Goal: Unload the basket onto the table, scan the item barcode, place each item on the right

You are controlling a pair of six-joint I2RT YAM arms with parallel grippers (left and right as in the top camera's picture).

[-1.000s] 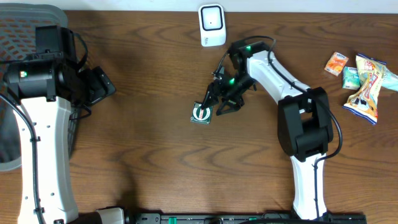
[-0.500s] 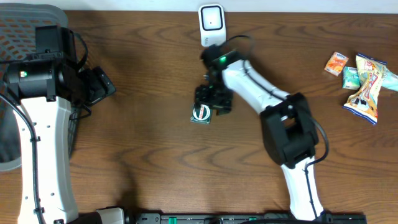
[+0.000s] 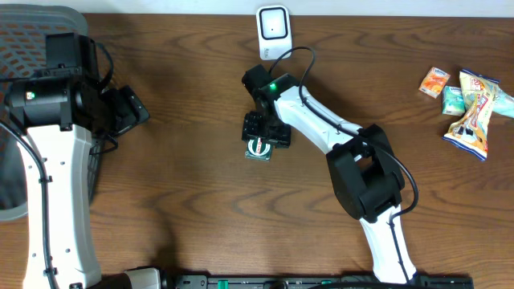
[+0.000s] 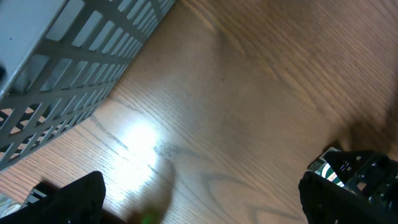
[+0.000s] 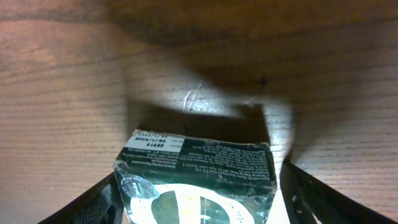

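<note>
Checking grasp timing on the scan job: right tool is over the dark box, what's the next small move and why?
Probably lower the right tool slightly and close it on the box. In the wrist view its fingers stand open on either side of the box, not gripping it, and the box lies on the table.

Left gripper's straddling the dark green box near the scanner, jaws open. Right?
Not quite: it is the right gripper, not the left, that straddles the dark green box near the scanner, jaws open. The overhead view shows this; the left gripper sits far off by the basket.
</note>
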